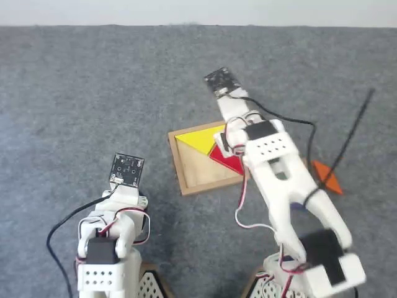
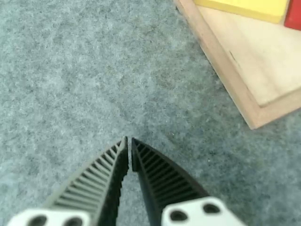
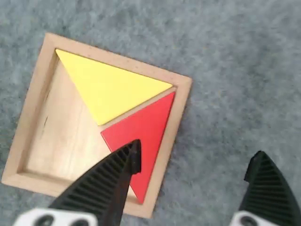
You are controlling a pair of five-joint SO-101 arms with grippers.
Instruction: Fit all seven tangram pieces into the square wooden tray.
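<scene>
Our right gripper (image 3: 195,165) hangs spread wide and holds nothing. One finger (image 3: 123,165) sits above the red triangle (image 3: 146,127). The other is out past the tray (image 3: 35,94), over the grey felt (image 3: 244,56). So the tray's right rim runs between the two fingers, below them.

The red triangle lies flat inside the tray with its long side against that right rim. It meets the yellow triangle (image 3: 108,89) along one short edge. The yellow piece also lies flat, with its long side along the far rim and its point towards the tray's middle. On the near and left side of these two we see the tray's plain wooden floor.

In the high view the right arm (image 1: 279,174) reaches over the tray's right part. An orange piece (image 1: 325,176) lies on the felt beyond that arm, outside the tray and apart from it. A black cable (image 1: 347,139) crosses above the orange piece.

Our left gripper (image 2: 129,142) is clenched, its ribbed fingers tip to tip with nothing between them. It hovers low over bare felt, near the tray's near-left corner but not touching it. From its own wrist view we see the tray's rim (image 2: 225,70) and slivers of the yellow (image 2: 244,7) and red (image 2: 294,16) pieces inside.
</scene>
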